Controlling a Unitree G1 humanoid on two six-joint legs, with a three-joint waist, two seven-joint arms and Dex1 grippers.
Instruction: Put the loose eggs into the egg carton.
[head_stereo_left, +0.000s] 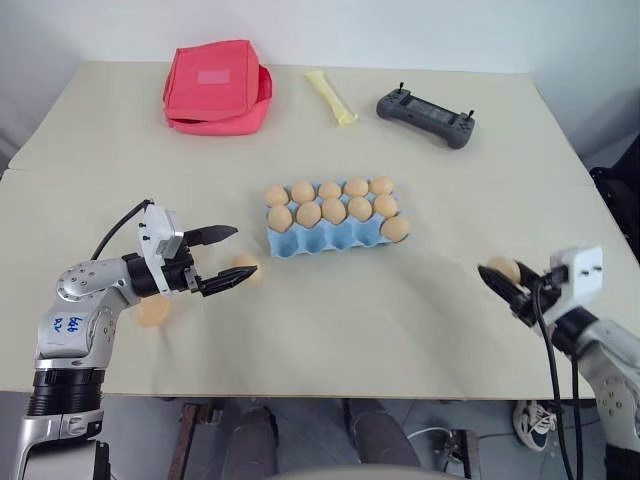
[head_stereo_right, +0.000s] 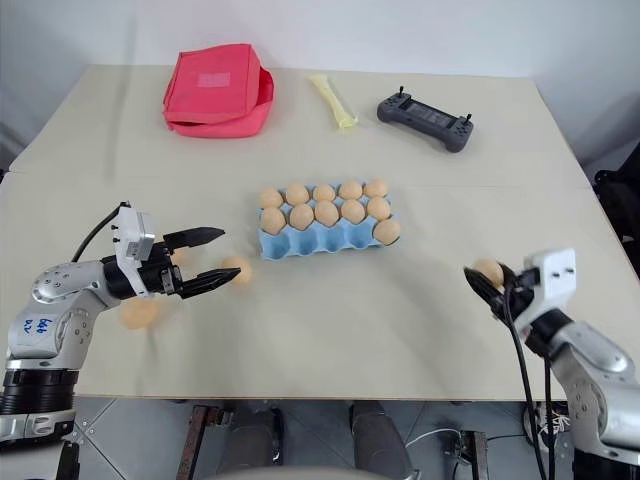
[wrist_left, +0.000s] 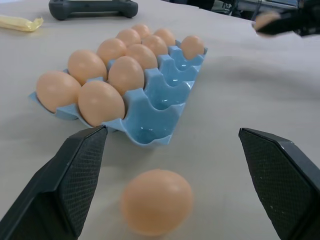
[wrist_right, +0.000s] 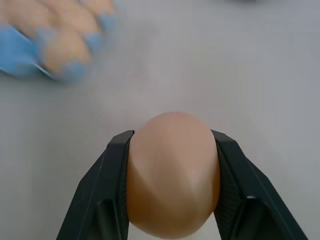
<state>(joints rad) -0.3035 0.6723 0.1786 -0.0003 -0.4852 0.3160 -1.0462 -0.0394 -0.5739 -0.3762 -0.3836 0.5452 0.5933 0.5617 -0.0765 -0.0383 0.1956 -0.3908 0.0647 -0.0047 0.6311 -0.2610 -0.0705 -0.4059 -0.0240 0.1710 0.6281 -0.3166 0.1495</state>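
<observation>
Eggs in carton: eleven tan-orange eggs sit in the light blue egg carton; five fill the far row, five the middle row, and one sits in the near row at the robot's right end.
Empty cups: four, all in the near row, to the left of that single egg.
Carton position: near the middle of the beige table, lying flat, between the two arms.
Loose eggs: four in all, one of them on the table behind the left gripper, mostly hidden by it.
Loose egg one: on the table just in front of the carton's near left corner, between the spread fingers of the left gripper, touching neither.
Loose egg two: on the table beside the left forearm, partly hidden by it.
Loose egg three: clamped between the two black fingers of the right gripper, held above the table, well to the right of the carton.
Left gripper fingers: spread wide, holding nothing, pointing toward the carton.
Right gripper fingers: closed against both sides of the egg.
Far edge of table: one red fabric pouch, one pale yellow packet, one dark grey handheld controller, all well apart from the carton.
</observation>
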